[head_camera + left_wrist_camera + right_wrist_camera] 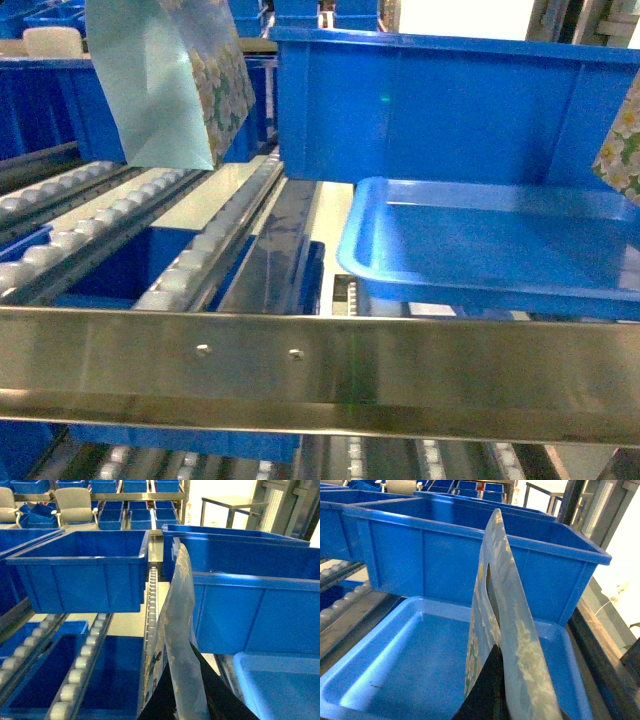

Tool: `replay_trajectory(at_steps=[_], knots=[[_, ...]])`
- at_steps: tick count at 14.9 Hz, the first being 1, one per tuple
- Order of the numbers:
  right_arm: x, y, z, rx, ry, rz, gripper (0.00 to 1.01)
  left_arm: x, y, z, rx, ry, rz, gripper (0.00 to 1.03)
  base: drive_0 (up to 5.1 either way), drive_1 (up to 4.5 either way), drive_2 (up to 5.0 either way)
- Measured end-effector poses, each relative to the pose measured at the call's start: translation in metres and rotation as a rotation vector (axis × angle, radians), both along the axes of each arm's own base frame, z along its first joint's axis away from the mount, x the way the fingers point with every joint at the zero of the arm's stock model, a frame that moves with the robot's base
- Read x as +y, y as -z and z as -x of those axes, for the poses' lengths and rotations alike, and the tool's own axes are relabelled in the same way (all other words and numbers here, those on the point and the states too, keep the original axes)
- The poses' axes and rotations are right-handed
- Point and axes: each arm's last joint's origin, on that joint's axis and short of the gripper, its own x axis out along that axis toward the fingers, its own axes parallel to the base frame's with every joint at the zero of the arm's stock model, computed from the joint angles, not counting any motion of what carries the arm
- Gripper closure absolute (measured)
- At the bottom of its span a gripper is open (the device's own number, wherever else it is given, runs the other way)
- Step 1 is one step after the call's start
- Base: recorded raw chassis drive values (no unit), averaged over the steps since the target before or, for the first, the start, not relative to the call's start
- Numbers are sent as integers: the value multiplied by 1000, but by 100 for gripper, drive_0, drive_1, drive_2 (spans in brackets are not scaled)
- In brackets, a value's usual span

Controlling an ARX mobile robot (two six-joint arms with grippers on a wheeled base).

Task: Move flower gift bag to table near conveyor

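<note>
Gift bag, flowered, left [190,85]: hangs above the roller conveyor [100,215], lifted clear so it can travel. In the left wrist view the left end effector [187,692] pinches its edge from below.

Gift bag, flowered, right [622,150]: only a corner shows in the head view; the right end effector [492,690] clamps it upright over a shallow blue tray [395,660].

Blue bins [80,567]: parked on the rollers.

Steel rail [320,375]: front frame.

Counter: destination, not in view.
</note>
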Motion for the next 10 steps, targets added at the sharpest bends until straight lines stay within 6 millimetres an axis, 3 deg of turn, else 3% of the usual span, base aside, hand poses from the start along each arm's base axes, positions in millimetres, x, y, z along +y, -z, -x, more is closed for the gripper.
replay_trajectory(at_steps=[7, 10], knots=[[0, 0, 0, 1, -2, 0, 99, 1, 0, 0, -1, -6, 0, 101, -456, 32, 404], [0, 0, 0, -2, -2, -1, 99, 1, 0, 0, -1, -7, 0, 101, -496, 167, 300]])
